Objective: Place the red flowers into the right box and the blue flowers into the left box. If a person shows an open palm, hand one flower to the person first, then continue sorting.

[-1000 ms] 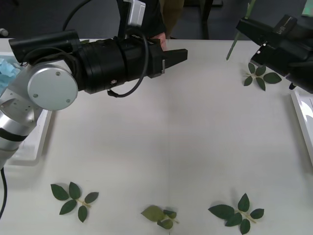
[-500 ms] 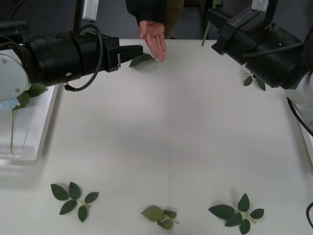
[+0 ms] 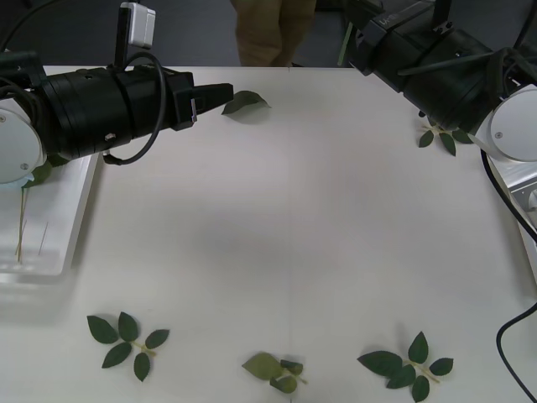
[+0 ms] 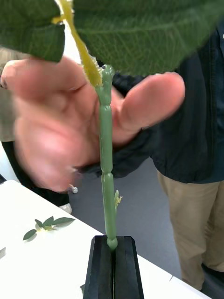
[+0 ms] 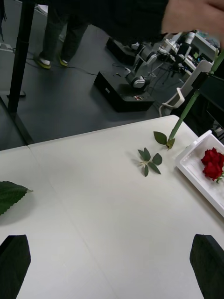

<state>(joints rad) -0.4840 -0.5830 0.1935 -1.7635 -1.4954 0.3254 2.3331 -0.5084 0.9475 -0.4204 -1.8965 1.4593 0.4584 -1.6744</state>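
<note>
My right gripper [image 4: 112, 244] is shut partway up a green flower stem [image 4: 106, 168] with broad leaves; its head is out of view. The person's open palm [image 4: 56, 135] is right behind the stem, thumb on the other side; contact is too blurred to tell. My left gripper [image 5: 112, 273] is open and holds nothing, over the table's back left [image 3: 220, 94]. Red flowers [image 5: 212, 164] lie in the right box [image 5: 193, 174]. The left box [image 3: 52, 252] holds a thin stem [image 3: 18, 220]; my left arm hides the blue flowers' heads.
Loose leaf sprigs lie near the front edge [image 3: 126, 340] [image 3: 273, 368] [image 3: 407, 363] and at the back right [image 3: 445, 134]. A single leaf [image 3: 245, 102] rests just beyond the left fingertips. The person's khaki trousers [image 3: 273, 29] stand behind the table's far edge.
The person's hand has left the table's far edge and now meets the stem held up by my right arm, which moved back and left. My left arm has drawn back to the left.
</note>
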